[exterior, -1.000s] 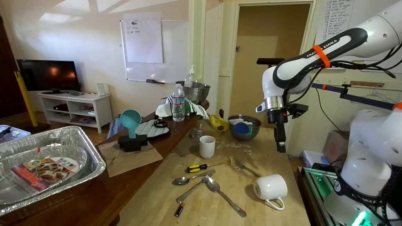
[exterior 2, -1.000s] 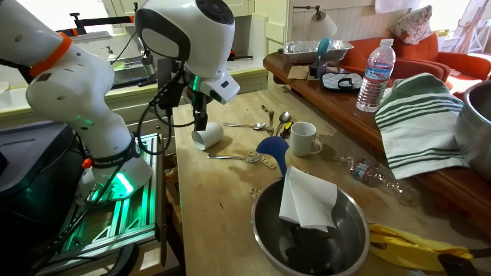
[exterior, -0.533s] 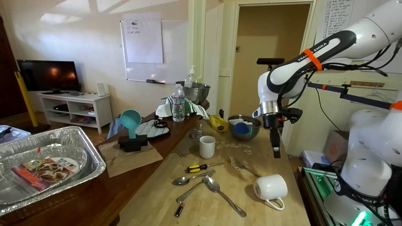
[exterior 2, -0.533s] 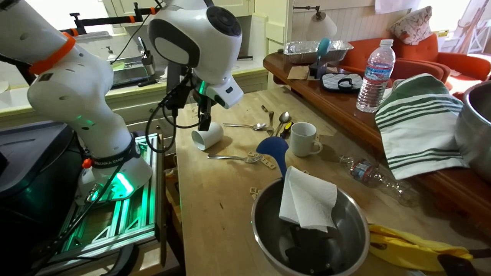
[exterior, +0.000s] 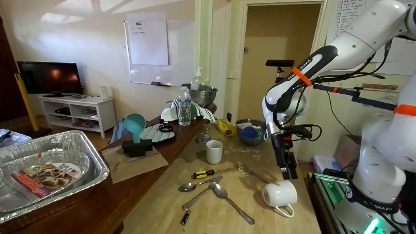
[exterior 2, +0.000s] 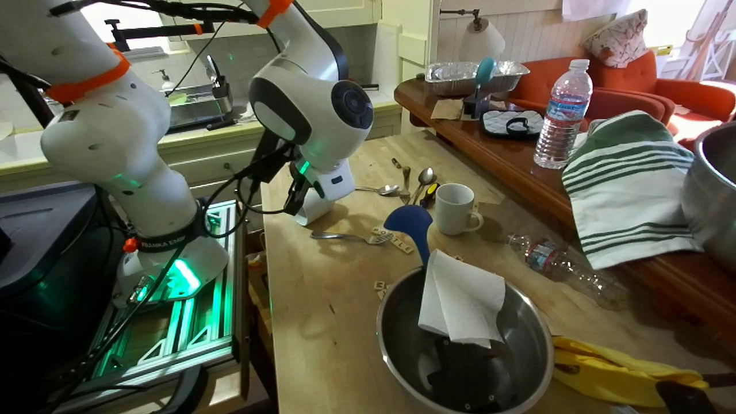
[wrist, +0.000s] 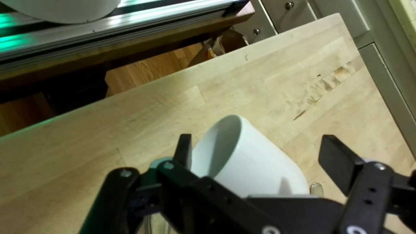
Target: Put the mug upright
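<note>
Mug (exterior: pixel 280 194) on its side, near right in an exterior view; a shove rightward could slide it off the table (exterior: pixel 156 214). My pincer (wrist: pixel 258 154), spread and empty, hangs just beyond and above, skewed to its axis: closing like this may spin it. Fork (exterior: pixel 258 176) beyond could snag.

The black gripper (exterior 2: pixel 295 204) partly hides the white cylindrical ceramic mug (exterior 2: pixel 317 209), sideways on the pale wooden desk (exterior 2: pixel 310 339); a white loop-handled cup (exterior 2: pixel 453 211) stands upright.

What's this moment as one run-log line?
goal: mug upright, not yet done | mug: on its side on table | jaws: open, near mug, not holding | other mug: upright
</note>
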Controlling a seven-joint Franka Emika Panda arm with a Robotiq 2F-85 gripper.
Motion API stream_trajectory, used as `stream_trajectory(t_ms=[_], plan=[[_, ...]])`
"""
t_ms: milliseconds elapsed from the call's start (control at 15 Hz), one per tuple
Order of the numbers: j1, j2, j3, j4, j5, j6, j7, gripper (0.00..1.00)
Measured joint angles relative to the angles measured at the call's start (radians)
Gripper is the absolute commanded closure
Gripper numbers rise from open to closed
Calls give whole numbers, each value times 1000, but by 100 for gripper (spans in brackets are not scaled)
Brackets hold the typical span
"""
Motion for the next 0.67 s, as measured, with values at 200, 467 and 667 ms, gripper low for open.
stream_trajectory(t_ms=[200, 467, 667], plan=[[-15, 47, 3, 1, 28, 0, 43, 0], [-19, 88, 9, 8, 145, 8, 27, 0], [-19, 104, 24, 11, 210, 40, -7, 0]])
